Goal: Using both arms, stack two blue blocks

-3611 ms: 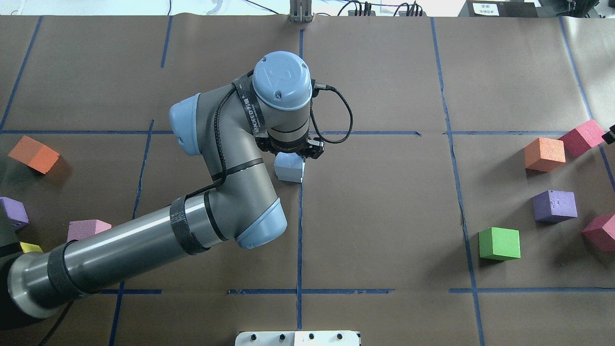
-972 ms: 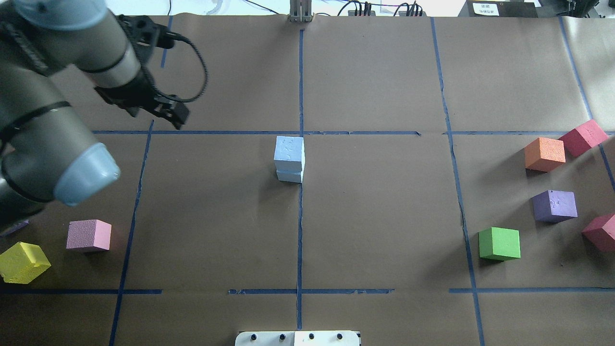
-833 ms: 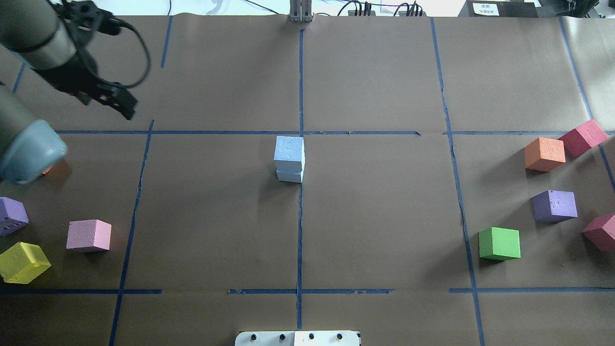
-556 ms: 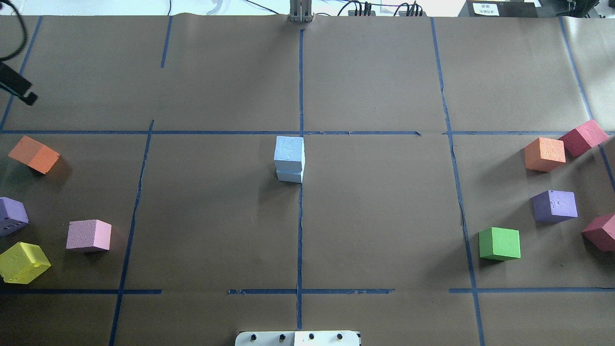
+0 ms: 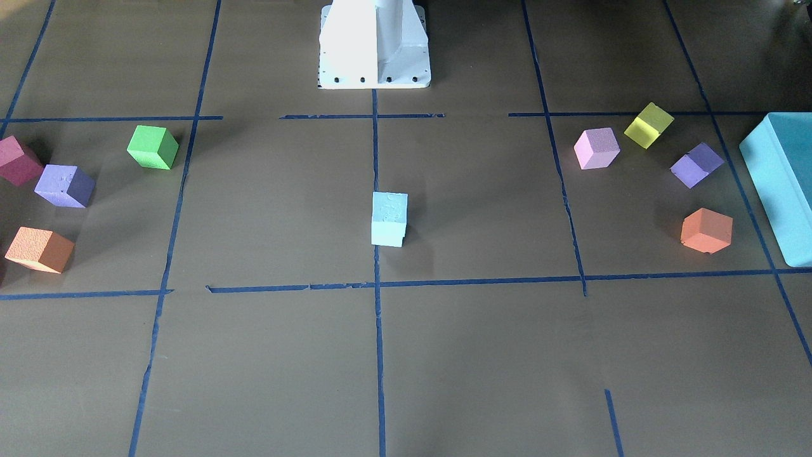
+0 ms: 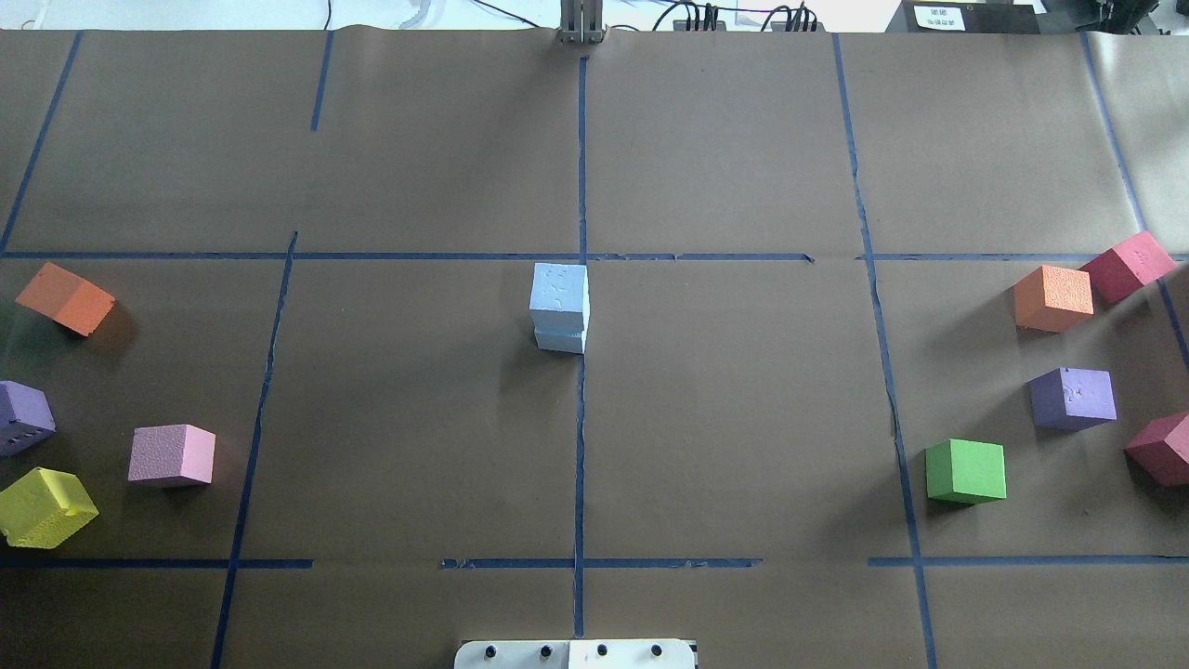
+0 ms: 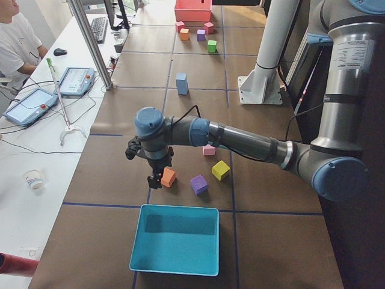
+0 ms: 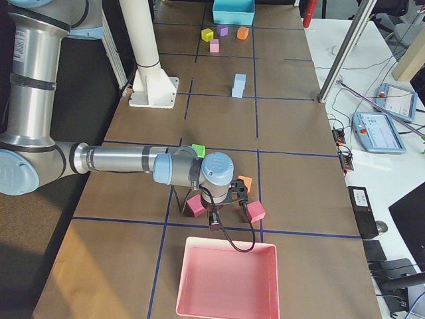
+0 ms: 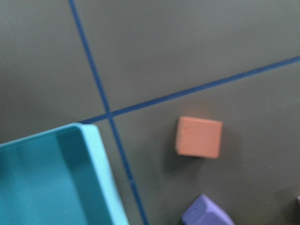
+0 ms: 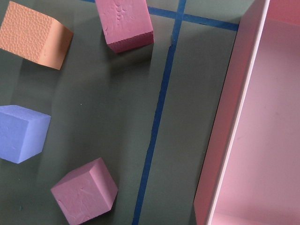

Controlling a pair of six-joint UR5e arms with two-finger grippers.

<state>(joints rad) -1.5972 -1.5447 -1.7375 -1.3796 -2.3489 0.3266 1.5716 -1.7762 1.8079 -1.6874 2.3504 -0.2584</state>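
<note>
The two blue blocks (image 6: 559, 290) stand stacked one on the other at the table's centre, on the blue tape cross. The stack also shows in the front-facing view (image 5: 389, 219) and in the side views (image 7: 181, 84) (image 8: 238, 86). No gripper touches it. My left gripper (image 7: 151, 179) hangs over an orange cube (image 7: 168, 177) next to the teal box, far from the stack. My right gripper (image 8: 214, 224) hangs over the red cubes next to the pink tray. Both grippers show only in the side views; the left one is open, but I cannot tell whether the right one is open or shut.
On the left of the overhead view lie an orange cube (image 6: 65, 297), a purple cube (image 6: 23, 418), a pink cube (image 6: 172, 455) and a yellow cube (image 6: 45, 506). On its right lie several cubes, among them a green cube (image 6: 966, 471). A teal box (image 5: 783, 184) and a pink tray (image 8: 226, 286) stand at the table's ends.
My left arm has swung away from the blue stack to the left and has left the overhead view. The stack stands free and has not moved.
</note>
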